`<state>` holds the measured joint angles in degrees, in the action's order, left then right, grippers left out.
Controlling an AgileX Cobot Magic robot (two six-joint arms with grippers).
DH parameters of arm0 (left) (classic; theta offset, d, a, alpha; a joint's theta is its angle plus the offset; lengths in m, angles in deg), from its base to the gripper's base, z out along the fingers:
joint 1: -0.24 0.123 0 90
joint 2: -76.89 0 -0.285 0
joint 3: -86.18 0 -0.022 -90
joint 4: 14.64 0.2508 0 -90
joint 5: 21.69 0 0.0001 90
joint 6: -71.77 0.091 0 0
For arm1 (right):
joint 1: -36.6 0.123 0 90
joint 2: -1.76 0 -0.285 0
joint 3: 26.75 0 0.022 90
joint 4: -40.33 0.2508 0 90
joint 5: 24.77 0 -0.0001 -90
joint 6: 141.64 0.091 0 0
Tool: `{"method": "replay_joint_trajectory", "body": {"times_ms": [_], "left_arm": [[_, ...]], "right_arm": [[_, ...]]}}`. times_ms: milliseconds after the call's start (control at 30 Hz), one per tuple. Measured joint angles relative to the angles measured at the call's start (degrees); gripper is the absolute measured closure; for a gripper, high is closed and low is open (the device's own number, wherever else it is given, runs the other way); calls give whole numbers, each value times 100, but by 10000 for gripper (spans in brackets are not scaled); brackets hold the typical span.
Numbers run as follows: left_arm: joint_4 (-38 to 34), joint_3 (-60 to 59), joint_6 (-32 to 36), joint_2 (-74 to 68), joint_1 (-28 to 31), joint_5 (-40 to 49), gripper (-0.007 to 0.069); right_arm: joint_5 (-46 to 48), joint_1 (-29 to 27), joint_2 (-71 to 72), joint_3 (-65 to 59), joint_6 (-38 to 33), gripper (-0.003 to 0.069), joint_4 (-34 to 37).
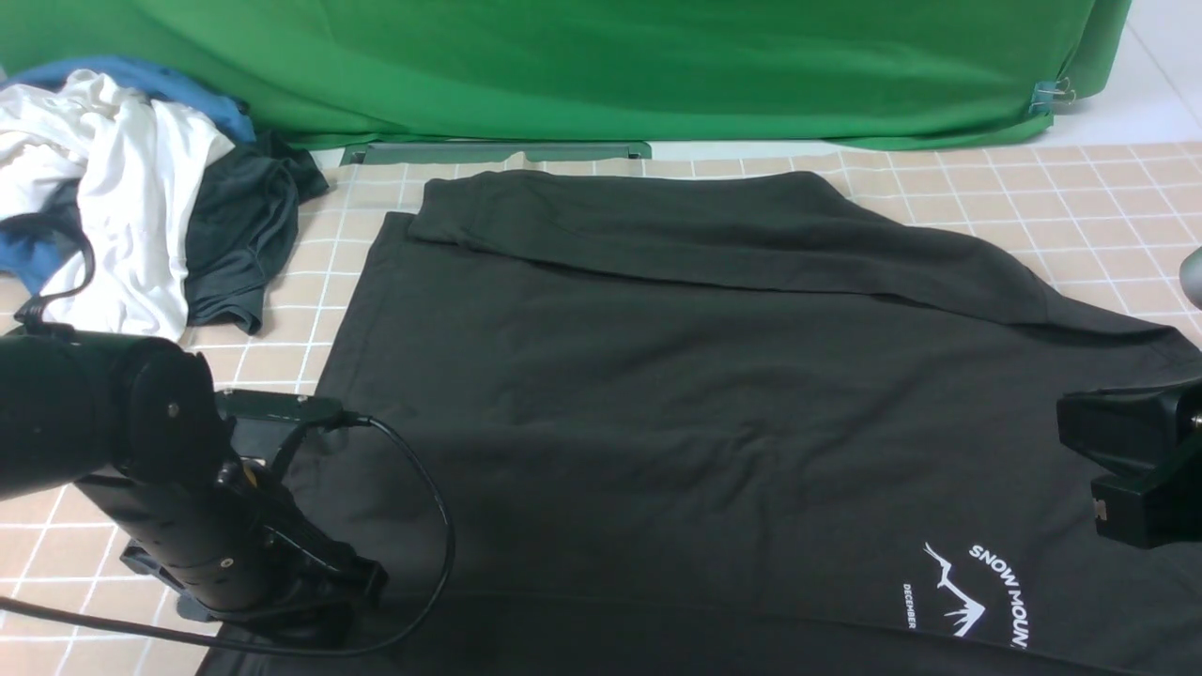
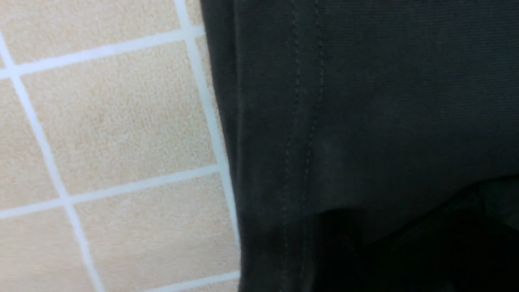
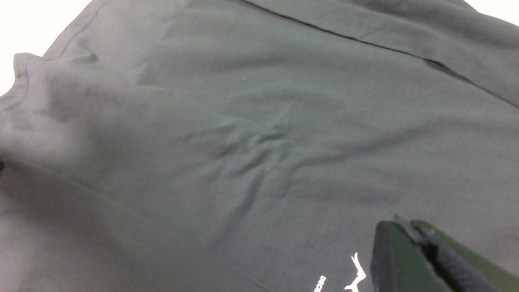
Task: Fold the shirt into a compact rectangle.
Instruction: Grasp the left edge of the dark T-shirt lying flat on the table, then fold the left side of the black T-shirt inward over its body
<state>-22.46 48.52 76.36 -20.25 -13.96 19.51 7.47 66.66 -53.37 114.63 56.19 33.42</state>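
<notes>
The black shirt lies spread over the checked mat, its far strip folded toward me along a long crease. The white SNOW MOUNTAIN print sits at the near right. My left gripper is down on the shirt's near-left edge. In the left wrist view the stitched hem runs beside bare mat, and the jaws are lost in darkness. My right gripper hovers high over the cloth beside the print, jaws pressed together with nothing in them. The right arm enters at the right edge.
A pile of white, blue and dark grey clothes lies at the far left of the mat. A green backdrop hangs behind. The left arm's cable loops over the shirt. A grey rounded object pokes in at the right edge.
</notes>
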Motion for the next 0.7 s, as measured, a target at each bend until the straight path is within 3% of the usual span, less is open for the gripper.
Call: {"method": "replay_joint_trajectory", "body": {"times_ms": [67, 167, 467, 700], "left_arm": [[-76, 0, -6, 8, -6, 97, 488], [-59, 0, 0, 121, -6, 331, 587], [-193, 301, -3, 1150, -6, 1070, 591], [-172, 1512, -245, 1344, -6, 1433, 591]], "right_arm": [[-4, 0, 0, 0, 0, 599, 0], [-4, 0, 0, 0, 0, 591, 0], [-110, 0, 0, 0, 0, 588, 0], [-187, 0, 0, 0, 0, 588, 0]]}}
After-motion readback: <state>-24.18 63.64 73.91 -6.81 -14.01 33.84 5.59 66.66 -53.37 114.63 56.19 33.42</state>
